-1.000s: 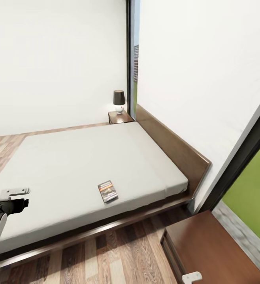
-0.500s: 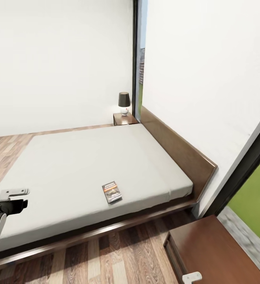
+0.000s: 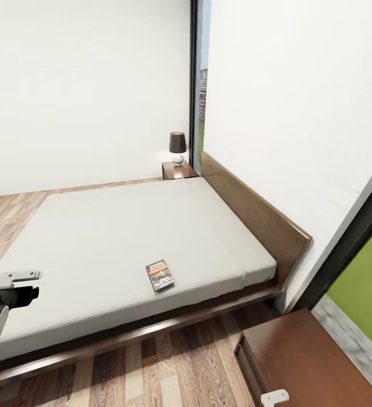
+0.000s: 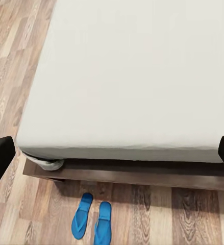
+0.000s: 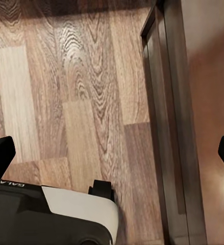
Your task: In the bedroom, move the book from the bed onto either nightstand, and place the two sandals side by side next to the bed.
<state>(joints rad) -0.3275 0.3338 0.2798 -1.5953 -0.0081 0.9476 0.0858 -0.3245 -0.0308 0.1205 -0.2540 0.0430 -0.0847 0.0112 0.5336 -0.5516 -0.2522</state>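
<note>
The book (image 3: 160, 275), dark with an orange band, lies flat on the grey mattress of the bed (image 3: 124, 226), near its front edge. One nightstand (image 3: 178, 169) stands at the far end of the headboard. Another nightstand (image 3: 307, 362) is close at the lower right. The two blue sandals (image 4: 82, 216) (image 4: 102, 223) lie side by side on the floor beside the bed frame (image 4: 142, 176). My left gripper (image 3: 21, 285) hovers open over the mattress's near left part, holding nothing. Its view looks down past the mattress edge. My right gripper (image 5: 112, 153) is open above the floor beside the near nightstand (image 5: 193, 102).
A small lamp (image 3: 177, 147) with a dark shade stands on the far nightstand. A tall dark-framed window (image 3: 355, 243) is at the right, and a narrow window (image 3: 199, 85) sits in the corner. Wood-plank floor (image 3: 169, 362) runs between the bed and me. My base (image 5: 55, 214) shows under the right wrist.
The whole head view shifted slightly between the earliest frame and the later ones, so the camera moved. The book, the bed and both arms keep their places.
</note>
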